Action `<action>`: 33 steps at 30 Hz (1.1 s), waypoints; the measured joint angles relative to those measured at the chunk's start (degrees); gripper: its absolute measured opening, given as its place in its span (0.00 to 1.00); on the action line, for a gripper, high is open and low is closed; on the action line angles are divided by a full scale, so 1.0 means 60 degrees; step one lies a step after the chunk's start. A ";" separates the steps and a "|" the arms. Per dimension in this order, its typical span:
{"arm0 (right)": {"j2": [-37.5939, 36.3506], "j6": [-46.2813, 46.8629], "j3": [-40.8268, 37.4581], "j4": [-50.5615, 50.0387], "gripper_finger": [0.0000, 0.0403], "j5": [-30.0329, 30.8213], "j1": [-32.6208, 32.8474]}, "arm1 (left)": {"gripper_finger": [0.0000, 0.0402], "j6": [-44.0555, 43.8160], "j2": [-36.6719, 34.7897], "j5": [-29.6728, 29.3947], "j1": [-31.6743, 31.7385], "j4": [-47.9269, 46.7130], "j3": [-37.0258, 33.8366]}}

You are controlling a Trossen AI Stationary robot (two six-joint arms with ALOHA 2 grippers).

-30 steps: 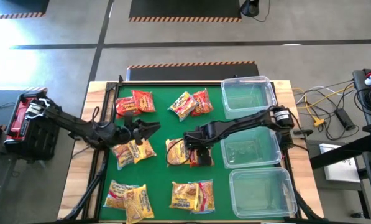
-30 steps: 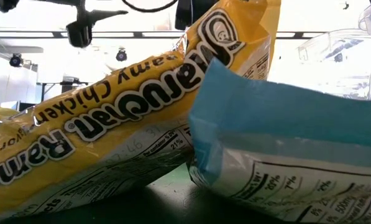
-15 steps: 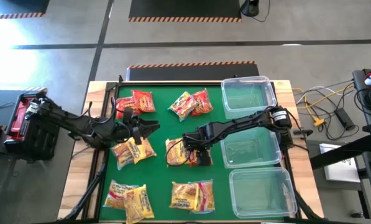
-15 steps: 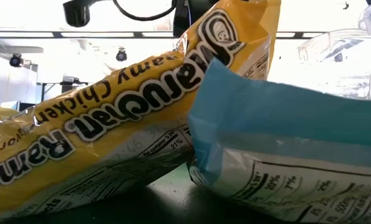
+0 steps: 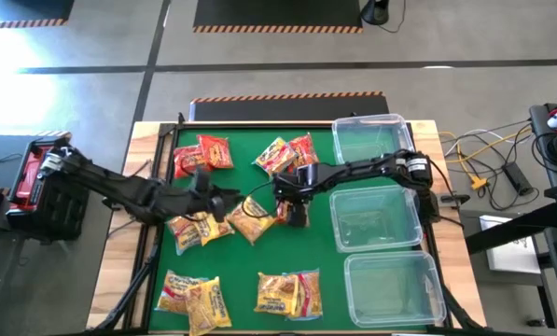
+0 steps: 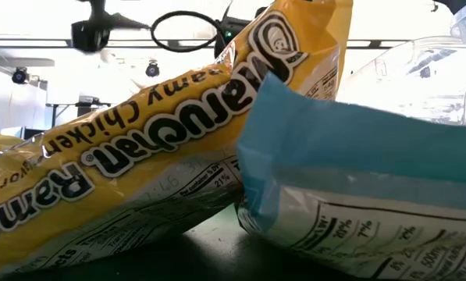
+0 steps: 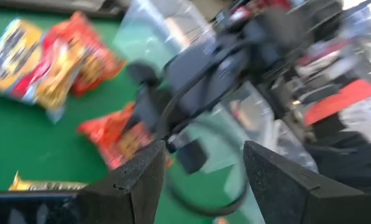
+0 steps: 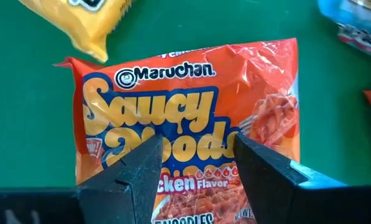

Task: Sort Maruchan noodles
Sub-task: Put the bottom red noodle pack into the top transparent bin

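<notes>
Two dark arms meet at mid-table: the left gripper [image 5: 224, 198] beside a yellow packet [image 5: 251, 218], the right gripper [image 5: 295, 193] over an orange-red packet [image 5: 288, 214], three clear bins [image 5: 375, 221] alongside.
</notes>
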 joint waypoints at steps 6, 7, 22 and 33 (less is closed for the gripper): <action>-0.0598 0.0115 0.0033 -0.0480 0.48 -0.0068 0.0088 | 0.50 -0.1291 0.1384 0.0019 0.0029 0.0071 -0.0125; -0.0643 0.0115 0.0033 -0.0603 0.48 -0.0080 0.0127 | 0.50 -0.1481 0.1630 0.0082 0.0040 0.0179 -0.0125; -0.0623 -0.0515 -0.0427 -0.1683 0.48 -0.0145 0.0295 | 0.50 -0.3050 0.4474 0.0279 -0.0011 0.2676 -0.0118; -0.0659 -0.1005 -0.0586 -0.2137 0.48 -0.0009 0.0255 | 0.50 -0.2476 0.3688 -0.1189 -0.0004 0.3316 -0.0118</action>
